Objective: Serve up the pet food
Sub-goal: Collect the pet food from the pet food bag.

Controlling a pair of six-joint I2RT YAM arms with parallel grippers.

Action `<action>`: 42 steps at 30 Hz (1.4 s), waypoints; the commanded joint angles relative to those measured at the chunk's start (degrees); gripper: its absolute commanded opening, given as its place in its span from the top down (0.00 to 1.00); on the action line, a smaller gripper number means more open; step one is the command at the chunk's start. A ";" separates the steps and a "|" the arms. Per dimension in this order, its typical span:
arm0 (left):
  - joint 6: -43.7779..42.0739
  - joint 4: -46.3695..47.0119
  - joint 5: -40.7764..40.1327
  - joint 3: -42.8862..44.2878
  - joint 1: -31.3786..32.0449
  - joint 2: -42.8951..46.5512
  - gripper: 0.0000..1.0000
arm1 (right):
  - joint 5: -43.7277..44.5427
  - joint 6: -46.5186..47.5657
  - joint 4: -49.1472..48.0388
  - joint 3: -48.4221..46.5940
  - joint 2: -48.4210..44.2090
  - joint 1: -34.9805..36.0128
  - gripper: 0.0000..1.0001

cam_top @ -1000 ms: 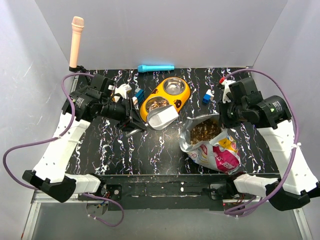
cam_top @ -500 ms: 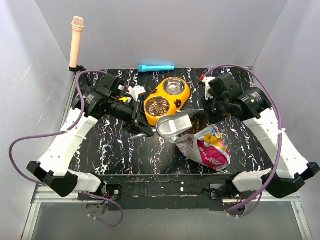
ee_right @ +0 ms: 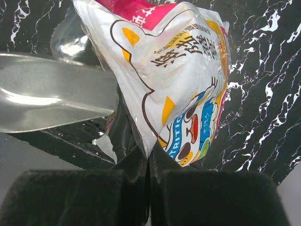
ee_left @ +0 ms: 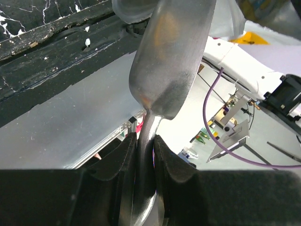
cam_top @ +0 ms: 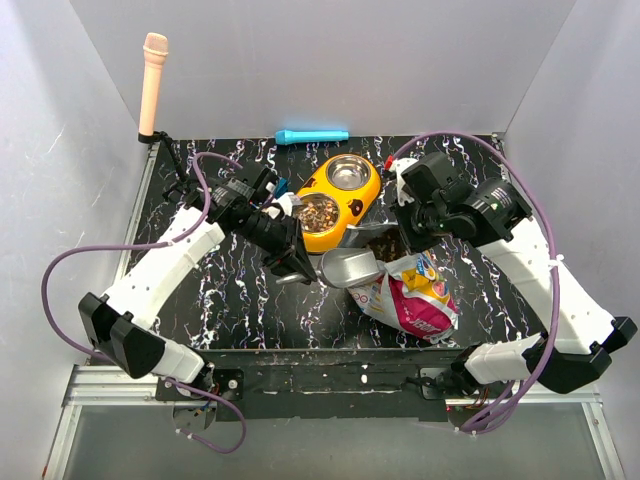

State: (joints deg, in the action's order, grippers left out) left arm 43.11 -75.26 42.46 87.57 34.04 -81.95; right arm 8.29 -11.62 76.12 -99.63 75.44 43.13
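Note:
The pet food shows as brown kibble in the near-left cup of the yellow double bowl; its far steel cup looks empty. More kibble shows at the foil bag's mouth. My left gripper is shut on the handle of a metal scoop, whose bowl lies at the bag's mouth. In the left wrist view the handle sits between my pads, scoop ahead. My right gripper is shut on the rim of the bag; the right wrist view shows the bag pinched, scoop beside it.
A blue cylinder lies at the back edge. A tan stick stands at the back left corner. Small blue-and-white pieces lie left of the bowl. The table's front edge runs just below the bag.
My left gripper has carried the scoop a little down and right at the bag's mouth. My right gripper has drawn the bag's rim to the left, and the bag shifted with it.

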 commanded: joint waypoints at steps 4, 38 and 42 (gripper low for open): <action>3.05 -0.03 -2.46 3.55 -1.43 0.83 1.00 | 1.28 2.30 -12.92 -2.67 -3.11 4.06 0.99; 6.56 -4.26 -19.67 10.49 5.06 -18.56 1.00 | 4.89 2.39 -11.52 -8.03 0.49 12.50 0.99; 2.68 -4.83 -21.47 15.44 8.57 -29.04 1.00 | 4.98 2.30 -11.95 -6.72 0.59 13.73 0.99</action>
State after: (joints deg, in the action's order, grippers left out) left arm 47.66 -77.54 27.35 101.60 40.21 -102.89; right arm 13.89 -9.63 74.83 -100.44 79.11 55.16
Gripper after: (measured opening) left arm 0.172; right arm 0.021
